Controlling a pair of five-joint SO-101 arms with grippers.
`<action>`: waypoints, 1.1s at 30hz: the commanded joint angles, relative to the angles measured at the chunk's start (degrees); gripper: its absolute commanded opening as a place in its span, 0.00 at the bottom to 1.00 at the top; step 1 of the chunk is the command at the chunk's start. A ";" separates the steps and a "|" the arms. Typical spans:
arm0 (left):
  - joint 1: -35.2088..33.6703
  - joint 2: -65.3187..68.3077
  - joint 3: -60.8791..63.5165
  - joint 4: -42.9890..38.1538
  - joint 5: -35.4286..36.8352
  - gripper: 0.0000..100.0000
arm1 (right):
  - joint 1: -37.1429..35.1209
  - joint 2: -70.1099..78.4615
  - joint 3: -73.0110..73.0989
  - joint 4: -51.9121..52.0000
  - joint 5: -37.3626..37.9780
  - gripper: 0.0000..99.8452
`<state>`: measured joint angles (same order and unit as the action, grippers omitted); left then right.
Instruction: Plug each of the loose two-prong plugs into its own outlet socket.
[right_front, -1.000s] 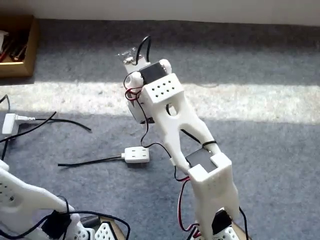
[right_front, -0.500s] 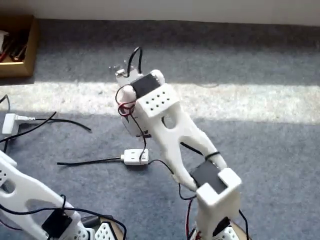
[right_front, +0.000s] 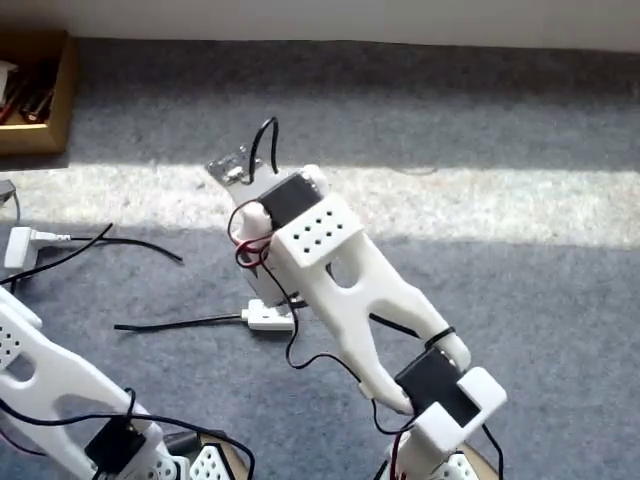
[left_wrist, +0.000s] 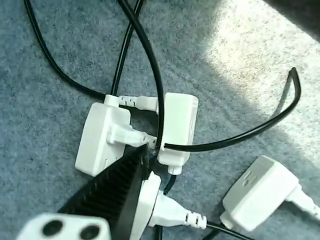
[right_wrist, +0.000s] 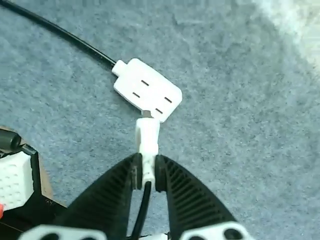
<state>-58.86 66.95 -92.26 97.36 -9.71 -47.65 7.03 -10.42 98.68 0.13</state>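
My right gripper (right_wrist: 145, 170) is shut on a white two-prong plug (right_wrist: 147, 137), whose black cable runs back between the fingers. The plug's prongs are above the near edge of a white outlet block (right_wrist: 148, 95) that lies flat on the grey carpet with its slots facing up. From above, this block (right_front: 268, 318) peeks out beside the right arm (right_front: 330, 260), which covers the gripper. My left gripper (left_wrist: 135, 167) hovers over a cluster of white outlet blocks (left_wrist: 102, 137) and plugs (left_wrist: 167, 212) tangled with black cables.
A white outlet block with a plug in it lies at the left of the carpet. A wooden box (right_front: 35, 95) sits at the back left corner. Another white block (left_wrist: 260, 192) lies beside the cluster. The left arm (right_front: 60, 390) stands at the front left.
The right arm has swung left and down toward the single outlet block, now partly covering it from above. The left arm has shifted slightly at the front left.
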 joint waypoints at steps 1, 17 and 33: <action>1.36 -1.27 -3.03 0.26 -0.09 0.67 | -1.54 1.98 -2.59 2.42 -0.97 0.01; 0.92 -1.27 -3.03 0.00 -0.26 0.67 | 2.33 6.99 -7.25 2.42 -4.84 0.01; 1.10 -1.19 -3.03 -0.18 -0.18 0.67 | 5.05 6.90 -3.03 2.42 -15.74 0.01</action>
<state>-58.33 66.95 -92.26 97.36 -9.71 -41.41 15.21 -13.49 98.68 -13.85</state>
